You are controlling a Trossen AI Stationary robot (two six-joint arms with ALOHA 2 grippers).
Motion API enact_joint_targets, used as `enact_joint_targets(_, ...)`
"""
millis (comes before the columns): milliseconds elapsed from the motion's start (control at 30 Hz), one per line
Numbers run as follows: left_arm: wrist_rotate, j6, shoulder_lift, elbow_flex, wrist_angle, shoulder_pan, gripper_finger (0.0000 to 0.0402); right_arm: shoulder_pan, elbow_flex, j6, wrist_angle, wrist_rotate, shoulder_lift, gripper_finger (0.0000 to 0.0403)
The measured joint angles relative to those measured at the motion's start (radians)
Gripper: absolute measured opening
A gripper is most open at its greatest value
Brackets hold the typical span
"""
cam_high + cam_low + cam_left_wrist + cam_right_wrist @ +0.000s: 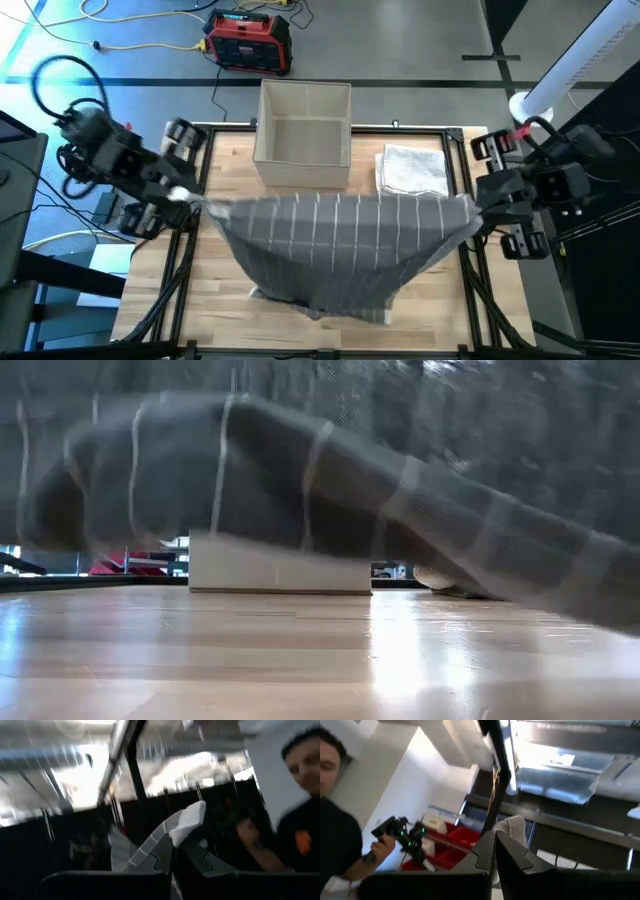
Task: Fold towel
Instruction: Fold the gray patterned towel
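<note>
1. The grey striped towel point(340, 245) hangs stretched across the middle of the bench point(230, 315), its lower edge sagging toward the near edge.
2. The left gripper point(190, 200) is clamped tight on the towel's left corner, by the left edge.
3. The right gripper point(478, 212) pinches the right corner, by the right edge.
4. A folded white cloth point(412, 170) and a box point(303, 135) sit along the far edge.

Hidden and cut-off parts. The grey striped towel point(340, 245) covers the near edge of the folded white cloth point(412, 168) beside the beige bin. At table height the towel is blurred and runs past the frame's top and sides, masking both arms.
</note>
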Motion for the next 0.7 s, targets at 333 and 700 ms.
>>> enact_joint_targets(333, -0.471, 0.123, -0.022, -0.001, -0.297, 0.002, 0.0007, -0.002, 0.0, -0.04, -0.089, 0.273, 0.006, 0.0)
enact_joint_targets(700, -0.518, 0.275, -0.105, 0.0, -0.119, 0.003, 0.0009, -0.003, 0.0, -0.077, -0.1, 0.507, -0.002, 0.0)
